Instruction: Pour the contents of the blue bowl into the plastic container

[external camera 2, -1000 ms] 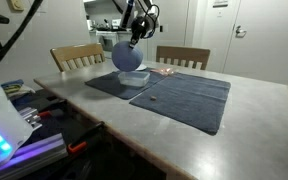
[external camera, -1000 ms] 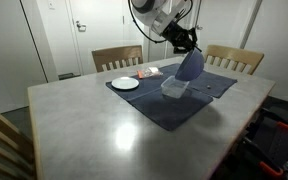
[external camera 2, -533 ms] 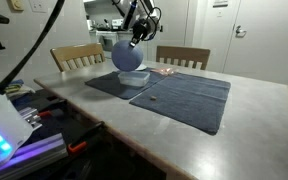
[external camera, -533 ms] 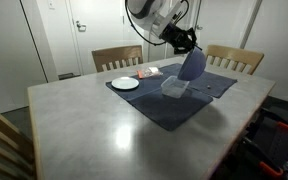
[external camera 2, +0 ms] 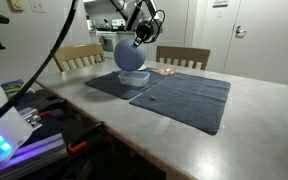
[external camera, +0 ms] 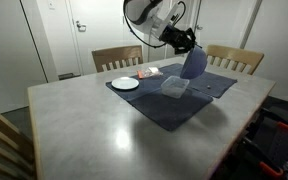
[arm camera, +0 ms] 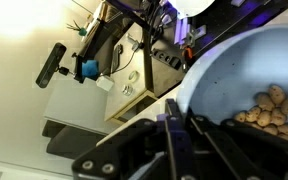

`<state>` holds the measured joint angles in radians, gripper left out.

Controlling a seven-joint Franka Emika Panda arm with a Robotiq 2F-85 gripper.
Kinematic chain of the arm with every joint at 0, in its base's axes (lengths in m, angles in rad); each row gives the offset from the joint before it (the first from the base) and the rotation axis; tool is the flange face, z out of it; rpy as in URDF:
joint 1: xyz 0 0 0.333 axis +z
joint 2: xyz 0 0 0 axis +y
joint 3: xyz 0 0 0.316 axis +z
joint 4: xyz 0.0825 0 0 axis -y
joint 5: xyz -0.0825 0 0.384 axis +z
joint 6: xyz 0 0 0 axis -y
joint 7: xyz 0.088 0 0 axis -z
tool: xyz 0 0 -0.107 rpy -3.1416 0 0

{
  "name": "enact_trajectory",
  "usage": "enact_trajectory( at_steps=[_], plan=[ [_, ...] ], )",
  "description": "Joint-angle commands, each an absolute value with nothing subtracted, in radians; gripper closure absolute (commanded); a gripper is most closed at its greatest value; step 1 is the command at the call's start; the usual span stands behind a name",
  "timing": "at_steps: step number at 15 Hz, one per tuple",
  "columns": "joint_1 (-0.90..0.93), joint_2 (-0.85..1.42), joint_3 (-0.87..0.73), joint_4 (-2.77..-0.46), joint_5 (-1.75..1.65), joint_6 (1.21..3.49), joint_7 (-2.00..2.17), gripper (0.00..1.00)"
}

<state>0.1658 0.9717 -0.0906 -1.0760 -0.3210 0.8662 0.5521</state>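
Gripper aslant on tilted blue bowl

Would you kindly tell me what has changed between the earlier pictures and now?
Very little. In an exterior view the arm's white upper part shifted slightly leftward. The pincer still grips the blue bowl, tilted above the plastic container. Nothing was taken hold of or let go. The white plate and dark cloth stayed put.

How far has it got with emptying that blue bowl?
Done: the gripper holds the blue bowl lifted and tipped over the plastic container. In hand: the pour. Left: the wrist view shows tan nut-like pieces in the bowl, yet to fall out.
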Motion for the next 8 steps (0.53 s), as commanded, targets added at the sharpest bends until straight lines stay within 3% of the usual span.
enact_trajectory(
  at_steps=[1,8],
  plan=[
    [0.175,1.059,-0.11,-0.944,-0.359,0.78,0.465,0.99],
    [0.184,1.175,-0.121,-0.759,-0.468,0.657,0.312,0.99]
  ],
)
